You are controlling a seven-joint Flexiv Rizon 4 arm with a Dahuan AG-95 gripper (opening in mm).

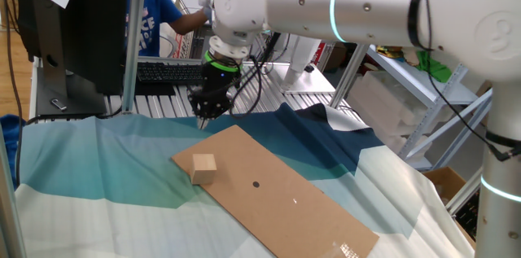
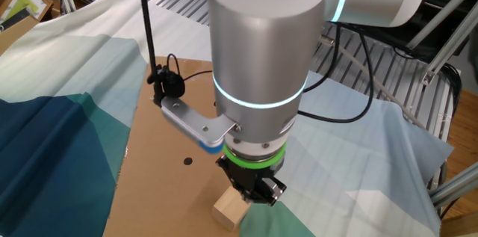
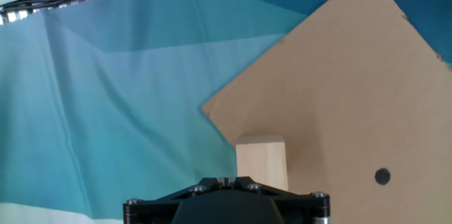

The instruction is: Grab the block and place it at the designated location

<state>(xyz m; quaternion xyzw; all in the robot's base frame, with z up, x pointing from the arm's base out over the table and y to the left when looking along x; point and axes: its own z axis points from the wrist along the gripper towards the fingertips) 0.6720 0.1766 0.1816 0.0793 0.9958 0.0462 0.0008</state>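
Note:
The block (image 1: 203,167) is a small tan wooden cube near the left corner of the brown cardboard sheet (image 1: 281,209). It also shows in the other fixed view (image 2: 230,211) and in the hand view (image 3: 261,160). The designated location is a small dark dot (image 1: 256,183) on the sheet, to the right of the block, and it shows in the other fixed view (image 2: 187,161) and the hand view (image 3: 382,176) too. My gripper (image 1: 202,120) hangs in the air above the sheet's left end, apart from the block. Its fingertips (image 3: 226,179) meet, with nothing between them.
A teal and white cloth (image 1: 98,160) covers the table under the sheet. A keyboard (image 1: 167,71) and a monitor (image 1: 73,30) stand behind it. A person in blue (image 1: 151,14) is at the back. Metal shelving (image 1: 423,87) is at the right.

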